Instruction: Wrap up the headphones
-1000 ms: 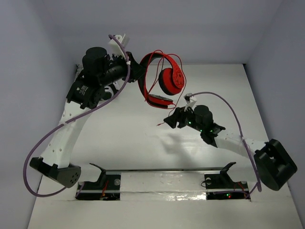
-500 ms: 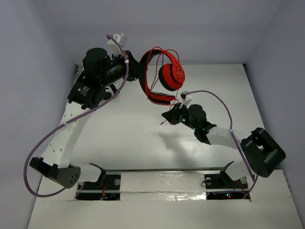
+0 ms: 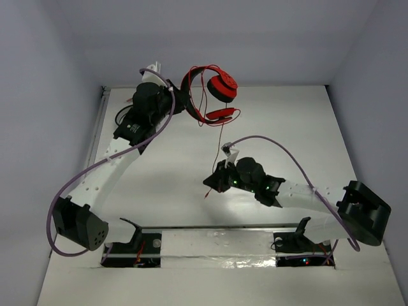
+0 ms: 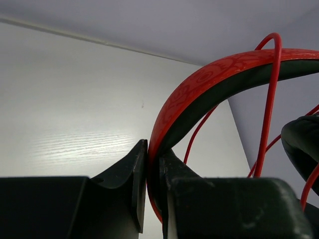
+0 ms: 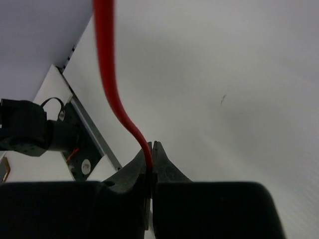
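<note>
The red headphones [image 3: 222, 86] hang in the air over the table's far edge, earcups to the right. My left gripper [image 3: 180, 99] is shut on their black-lined headband [image 4: 209, 79], pinched between the fingers at the left gripper [image 4: 153, 149]. Loops of the thin red cable [image 4: 269, 99] cross the band. The cable [image 3: 220, 150] runs down from the lower earcup [image 3: 220, 113] to my right gripper [image 3: 213, 183] near the table's middle. In the right wrist view the cable [image 5: 105, 64] enters the right gripper [image 5: 152, 147], which is shut on it. A short tail sticks out below.
A metal rail [image 3: 217, 228] with both arm mounts runs along the near edge. Purple wiring [image 3: 287, 153] arcs over the right arm and hangs beside the left arm. Grey walls close off the left, back and right. The left arm's mount [image 5: 30, 129] shows in the right wrist view.
My right gripper has shut on the cable and drawn it down toward the near left. The left arm has swung the headphones a little farther back.
</note>
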Tool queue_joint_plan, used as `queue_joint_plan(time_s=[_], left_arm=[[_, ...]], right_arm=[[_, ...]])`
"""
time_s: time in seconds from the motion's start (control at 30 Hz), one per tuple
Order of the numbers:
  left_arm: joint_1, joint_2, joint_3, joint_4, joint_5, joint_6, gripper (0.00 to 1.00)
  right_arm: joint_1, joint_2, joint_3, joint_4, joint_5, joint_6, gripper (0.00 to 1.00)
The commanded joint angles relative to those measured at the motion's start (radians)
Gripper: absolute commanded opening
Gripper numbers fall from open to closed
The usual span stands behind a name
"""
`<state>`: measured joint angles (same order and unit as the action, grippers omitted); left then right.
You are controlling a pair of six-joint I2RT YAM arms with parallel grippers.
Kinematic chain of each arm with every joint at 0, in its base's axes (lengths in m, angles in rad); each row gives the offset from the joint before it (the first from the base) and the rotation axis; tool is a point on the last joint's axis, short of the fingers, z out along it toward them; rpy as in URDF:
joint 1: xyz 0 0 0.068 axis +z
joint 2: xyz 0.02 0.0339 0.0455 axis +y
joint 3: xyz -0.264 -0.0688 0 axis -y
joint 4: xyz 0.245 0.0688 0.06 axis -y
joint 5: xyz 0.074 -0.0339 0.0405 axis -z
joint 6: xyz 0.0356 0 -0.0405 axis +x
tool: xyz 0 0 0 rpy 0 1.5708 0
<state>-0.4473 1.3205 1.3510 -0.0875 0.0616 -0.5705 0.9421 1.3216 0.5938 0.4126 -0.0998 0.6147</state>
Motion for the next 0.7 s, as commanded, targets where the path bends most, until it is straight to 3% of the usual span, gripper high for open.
queue_joint_plan(time_s=[0.0, 0.23, 0.43, 0.67], left_arm=[[0.005, -0.041, -0.061, 0.216, -0.117, -0.100, 0.00], [-0.030, -0.023, -0.191, 0.250, -0.351, -0.058, 0.00], [-0.092, -0.004, -0.276, 0.296, -0.456, -0.042, 0.00], [-0.191, 0.017, -0.375, 0.327, -0.522, -0.038, 0.00]], right_arm=[[0.044, -0.019, 0.043, -0.072, 0.046, 0.023, 0.00], [0.136, -0.042, 0.112, -0.140, 0.030, 0.031, 0.00], [0.146, -0.047, 0.133, -0.136, -0.074, 0.034, 0.00], [0.146, -0.097, 0.187, -0.126, 0.012, 0.039, 0.00]])
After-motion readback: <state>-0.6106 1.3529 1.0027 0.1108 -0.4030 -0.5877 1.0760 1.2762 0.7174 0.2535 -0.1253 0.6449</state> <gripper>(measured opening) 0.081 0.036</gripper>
